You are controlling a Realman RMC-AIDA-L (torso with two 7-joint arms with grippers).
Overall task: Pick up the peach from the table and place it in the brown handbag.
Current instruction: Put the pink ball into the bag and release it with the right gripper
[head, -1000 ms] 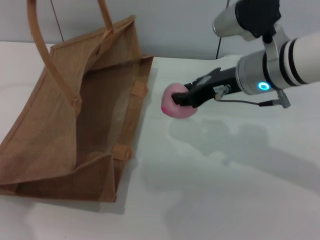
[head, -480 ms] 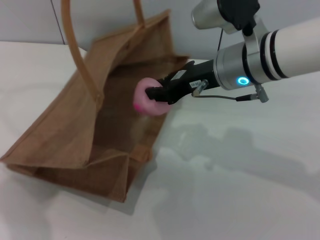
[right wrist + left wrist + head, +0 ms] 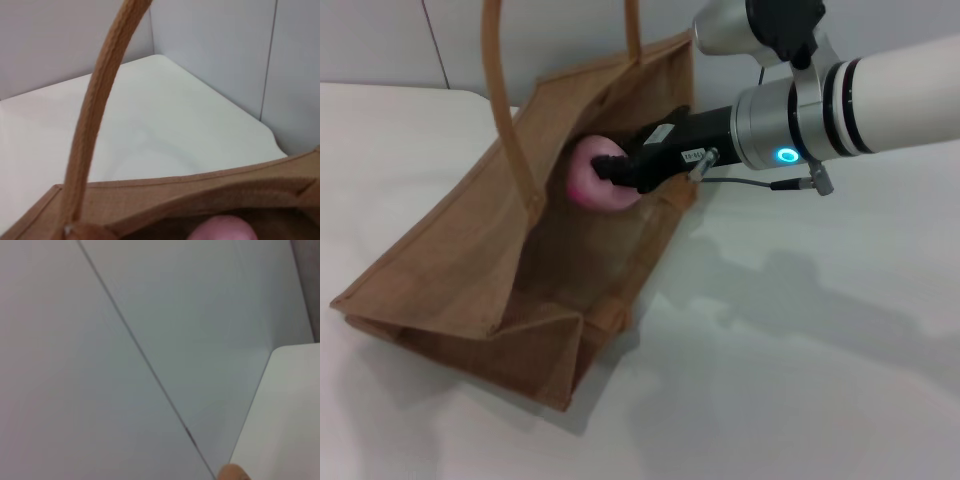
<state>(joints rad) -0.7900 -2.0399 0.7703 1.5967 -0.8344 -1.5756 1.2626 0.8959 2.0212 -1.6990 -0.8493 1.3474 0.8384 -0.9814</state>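
The brown handbag (image 3: 520, 270) stands open on the white table (image 3: 800, 380), its handles (image 3: 500, 110) rising up at the back. My right gripper (image 3: 615, 175) is shut on the pink peach (image 3: 592, 182) and holds it over the bag's open mouth, just inside its left rim. In the right wrist view the bag's rim (image 3: 200, 187), one handle (image 3: 95, 125) and the top of the peach (image 3: 222, 229) show. My left gripper is out of sight in every view.
The table stretches bare to the right of and in front of the bag. A grey wall (image 3: 380, 40) runs behind the table. The left wrist view shows wall, a table corner (image 3: 285, 420) and a bit of the brown handle.
My right gripper has carried the peach leftward, from the table beside the bag to over the bag's opening. The bag shows farther right in the view.
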